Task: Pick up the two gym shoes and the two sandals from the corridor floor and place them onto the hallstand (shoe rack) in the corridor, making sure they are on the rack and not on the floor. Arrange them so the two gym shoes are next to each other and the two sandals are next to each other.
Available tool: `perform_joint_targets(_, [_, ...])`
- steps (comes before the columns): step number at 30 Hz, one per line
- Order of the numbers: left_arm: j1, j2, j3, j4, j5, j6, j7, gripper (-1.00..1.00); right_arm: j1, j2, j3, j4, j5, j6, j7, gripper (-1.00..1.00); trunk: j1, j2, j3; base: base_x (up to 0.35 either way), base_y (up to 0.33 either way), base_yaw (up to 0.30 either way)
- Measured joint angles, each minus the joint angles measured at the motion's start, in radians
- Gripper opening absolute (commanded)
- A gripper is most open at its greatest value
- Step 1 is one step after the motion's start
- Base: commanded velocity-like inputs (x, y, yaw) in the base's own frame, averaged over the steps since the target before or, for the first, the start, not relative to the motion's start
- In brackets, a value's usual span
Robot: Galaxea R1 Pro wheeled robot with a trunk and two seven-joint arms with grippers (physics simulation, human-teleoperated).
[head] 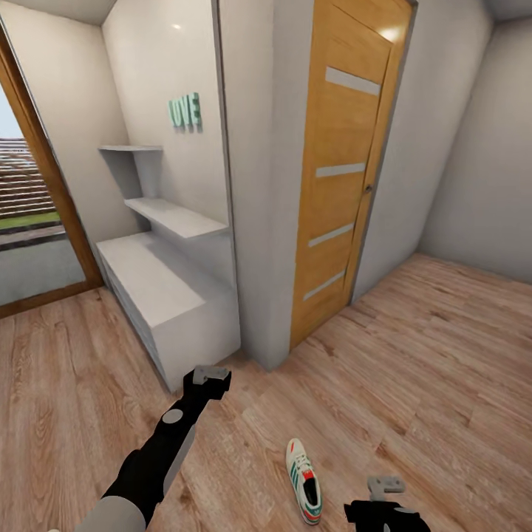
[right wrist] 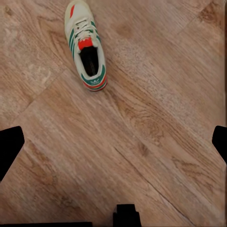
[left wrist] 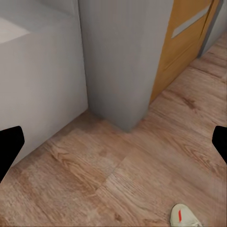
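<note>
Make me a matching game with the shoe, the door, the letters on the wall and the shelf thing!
Things:
1. gym shoe
2. door
3. wall letters
4. hallstand

Matches:
a. mint green
b. pale grey-white, nothing on its shelves
c. orange-brown wood with pale stripes
d. lying on the wood floor

Pairs: 1-d, 2-c, 3-a, 4-b

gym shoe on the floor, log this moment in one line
gym shoe: upright on corridor floor | left hand: open, empty | right hand: open, empty | hallstand: no shoes visible
</note>
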Motion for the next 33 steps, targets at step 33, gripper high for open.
perform_joint_targets(33, [0.0, 0.0, 0.0, -0.002, 0.0, 0.0, 0.0, 1.0, 0.0, -0.001, -0.001, 0.0, 0.001, -0.001, 0.0, 1.0, 0.0, 0.0, 0.0, 0.15, -0.002, 0.0])
